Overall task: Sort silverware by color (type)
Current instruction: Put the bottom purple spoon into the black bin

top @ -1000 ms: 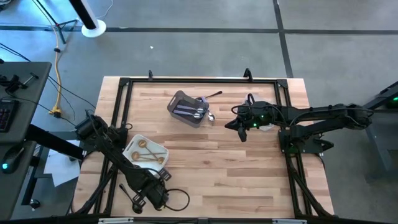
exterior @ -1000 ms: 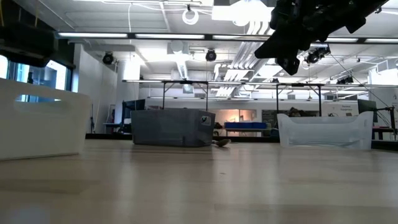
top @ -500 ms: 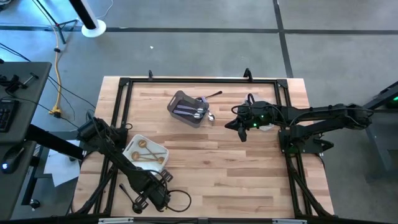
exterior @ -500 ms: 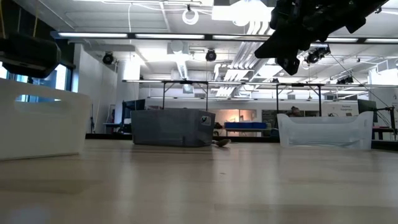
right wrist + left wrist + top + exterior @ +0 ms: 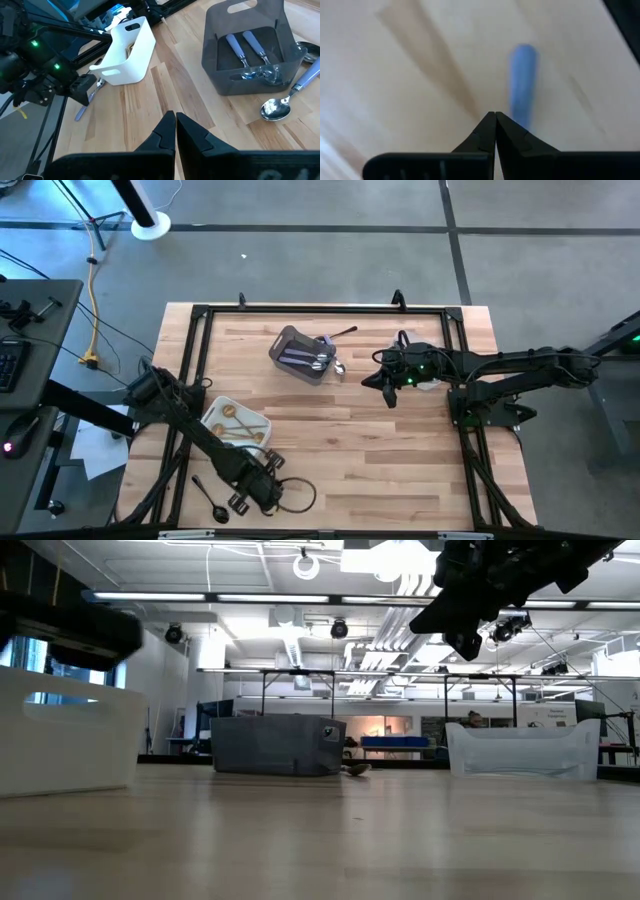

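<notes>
High view: left claw (image 5: 262, 492) low at desk's near-left corner, black spoon (image 5: 209, 494) just beside it.

Left wrist view: fingers pinched together, empty – lilac handle (image 5: 522, 80) beyond tips; reopen before descending.

Right wrist view: right claw (image 5: 175, 129) closed, empty, waiting near grey bin (image 5: 248, 50).

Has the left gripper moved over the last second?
Yes. In the high view the left gripper has slid slightly rightward along the table's near edge, still beside the black spoon.

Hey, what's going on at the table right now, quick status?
Left gripper shut, empty, near front edge beside a black spoon. Right gripper shut, waiting mid-table. Gold pieces in white tray, lilac-handled ones in grey bin.
</notes>
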Tool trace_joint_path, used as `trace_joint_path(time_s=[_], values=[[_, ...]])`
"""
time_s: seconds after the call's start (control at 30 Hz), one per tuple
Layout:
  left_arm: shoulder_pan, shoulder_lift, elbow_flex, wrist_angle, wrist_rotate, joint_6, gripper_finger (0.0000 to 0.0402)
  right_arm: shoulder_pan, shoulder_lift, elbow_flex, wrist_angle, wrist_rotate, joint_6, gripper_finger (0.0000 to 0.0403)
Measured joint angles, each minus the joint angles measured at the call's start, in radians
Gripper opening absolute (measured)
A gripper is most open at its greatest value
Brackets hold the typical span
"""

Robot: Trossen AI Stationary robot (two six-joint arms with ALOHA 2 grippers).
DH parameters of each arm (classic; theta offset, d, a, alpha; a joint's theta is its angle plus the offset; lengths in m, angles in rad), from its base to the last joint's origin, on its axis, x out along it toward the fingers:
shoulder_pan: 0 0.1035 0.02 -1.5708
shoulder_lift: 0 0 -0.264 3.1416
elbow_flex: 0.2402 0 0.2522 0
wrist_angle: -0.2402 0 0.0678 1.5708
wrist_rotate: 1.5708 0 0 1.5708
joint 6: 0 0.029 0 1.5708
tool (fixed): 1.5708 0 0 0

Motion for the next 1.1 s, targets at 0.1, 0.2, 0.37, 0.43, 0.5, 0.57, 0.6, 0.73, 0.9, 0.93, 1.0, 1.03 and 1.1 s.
trace_joint_path(time_s=[0.1,0.2,0.37,0.43,0.5,0.57,0.6,0.73,0.9,0.93,1.0,1.03,1.1], values=[[0.036,0.0,0.0,0.01,-0.003,-0.003,0.0,0.0,0.0,0.0,0.0,0.0,0.0,0.0],[0.071,0.0,0.003,0.005,-0.003,-0.003,0.0,0.0,0.0,0.0,0.0,0.0,0.0,0.0],[0.087,-0.038,0.03,-0.056,-0.006,0.018,0.0,0.0,0.0,0.0,-0.002,0.001,-0.008,0.0],[0.069,-0.052,0.031,-0.077,-0.005,0.018,0.0,0.0,0.0,0.0,-0.004,0.001,-0.017,0.0],[0.044,-0.056,0.03,-0.114,-0.004,-0.005,0.0,0.0,0.0,0.0,-0.008,0.002,-0.019,0.0],[0.016,-0.058,0.03,-0.151,-0.004,-0.036,0.0,0.0,0.0,0.0,-0.009,0.003,-0.025,0.0],[-0.001,-0.058,0.03,-0.16,-0.004,-0.046,0.0001,0.0,0.0,0.0,-0.011,0.005,-0.026,0.0],[-0.062,-0.058,0.03,-0.163,-0.009,-0.046,0.0001,0.0,0.0,0.0,-0.016,0.005,-0.026,0.0],[-0.104,-0.058,0.012,-0.142,-0.034,-0.055,0.0011,0.0,0.0,0.0,-0.02,0.015,-0.036,0.0],[-0.107,-0.058,0.002,-0.13,-0.036,-0.056,0.0015,0.0,0.0,0.0,-0.02,0.019,-0.037,0.0],[-0.108,-0.058,-0.018,-0.104,-0.037,-0.056,0.0027,0.0,0.0,0.0,-0.02,0.036,-0.035,0.0],[-0.108,-0.058,-0.028,-0.093,-0.037,-0.056,0.0033,0.0,0.0,0.0,-0.02,0.039,-0.035,0.0],[-0.108,-0.058,-0.041,-0.09,-0.035,-0.051,0.0046,0.0,0.0,0.0,-0.019,0.04,-0.034,0.0]])
